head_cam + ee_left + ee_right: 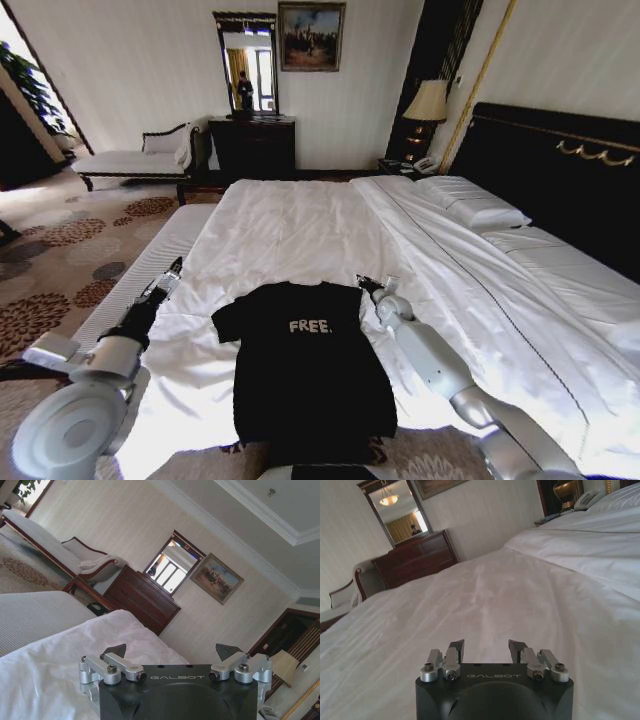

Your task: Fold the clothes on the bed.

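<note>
Black T-shirt (305,360) lies flat, chest up, at near side edge of bed (300,225), hem hanging over the edge. Left gripper (170,275) off its left sleeve, above white duvet (480,300), jaws wide open, empty. Right gripper (372,286) just beside right sleeve, jaws partly open, holding nothing.
</note>
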`<state>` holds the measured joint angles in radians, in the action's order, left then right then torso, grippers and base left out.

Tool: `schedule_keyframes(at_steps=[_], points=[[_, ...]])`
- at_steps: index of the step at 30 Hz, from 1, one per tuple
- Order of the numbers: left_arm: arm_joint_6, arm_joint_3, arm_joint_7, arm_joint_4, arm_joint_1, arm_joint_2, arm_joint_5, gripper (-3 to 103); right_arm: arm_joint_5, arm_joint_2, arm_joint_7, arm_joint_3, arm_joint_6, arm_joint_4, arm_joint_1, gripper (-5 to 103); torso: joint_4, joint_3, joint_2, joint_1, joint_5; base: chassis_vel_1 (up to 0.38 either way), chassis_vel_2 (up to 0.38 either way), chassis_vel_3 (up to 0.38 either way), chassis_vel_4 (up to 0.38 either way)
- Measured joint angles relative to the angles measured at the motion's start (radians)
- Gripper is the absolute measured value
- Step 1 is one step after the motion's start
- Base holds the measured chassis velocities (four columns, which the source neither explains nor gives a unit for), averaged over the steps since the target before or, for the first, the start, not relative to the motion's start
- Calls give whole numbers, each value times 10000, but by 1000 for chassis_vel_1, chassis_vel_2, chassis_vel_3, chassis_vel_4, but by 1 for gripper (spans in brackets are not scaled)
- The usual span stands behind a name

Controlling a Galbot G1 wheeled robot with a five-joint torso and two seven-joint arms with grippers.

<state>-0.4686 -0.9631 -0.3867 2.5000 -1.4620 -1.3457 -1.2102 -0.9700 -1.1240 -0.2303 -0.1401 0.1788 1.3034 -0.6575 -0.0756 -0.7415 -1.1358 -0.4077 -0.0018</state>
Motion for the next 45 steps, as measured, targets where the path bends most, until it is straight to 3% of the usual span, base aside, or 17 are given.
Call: schedule_keyframes(at_steps=[6,9,10,16,19,22,25,29,34,45], points=[[35,239,51,-55,-12,-11,407,100,-606,294,-136,-1041,-53,1500,-1327,66,-5,1,0,0,1,0,0,0,0],[122,583,152,-1228,77,82,1587,100,-544,-7,-347,-1907,-52,2561,-2697,83,-5,1,-1,2,-1,0,0,0,0],[145,659,185,-1674,143,190,1709,100,-490,-181,-384,-2155,-52,2835,-3026,83,-5,1,-1,2,-1,0,0,0,0],[189,877,203,-3255,664,560,1597,100,-303,-909,-449,-3000,-117,4133,-4346,99,2,0,-1,1,-5,0,0,0,0],[165,1301,207,-4572,1317,475,940,100,203,-1469,-345,-3556,-363,5069,-5593,100,-7,1,-1,2,-2,0,0,0,0],[137,1518,316,-5174,1588,302,819,100,346,-1720,-342,-3809,-463,5384,-6024,100,-4,1,-2,2,-2,0,0,0,0],[115,1677,503,-5707,1771,164,727,100,321,-1957,-366,-4064,-499,5705,-6386,100,0,1,-1,2,-1,0,0,0,0],[-138,1918,898,-6600,1962,-48,6,100,23,-2338,-429,-4449,-508,6258,-7044,100,2,0,-1,1,-2,0,0,0,0],[-324,1923,1049,-7541,2223,-277,-319,100,-53,-2469,-380,-4619,-682,6455,-7561,100,-5,1,-1,2,0,0,0,0,0],[-384,1750,1011,-8054,2287,-404,-344,100,0,-2325,-59,-4660,-923,6469,-7588,100,0,0,-1,0,0,0,0,0,0]])
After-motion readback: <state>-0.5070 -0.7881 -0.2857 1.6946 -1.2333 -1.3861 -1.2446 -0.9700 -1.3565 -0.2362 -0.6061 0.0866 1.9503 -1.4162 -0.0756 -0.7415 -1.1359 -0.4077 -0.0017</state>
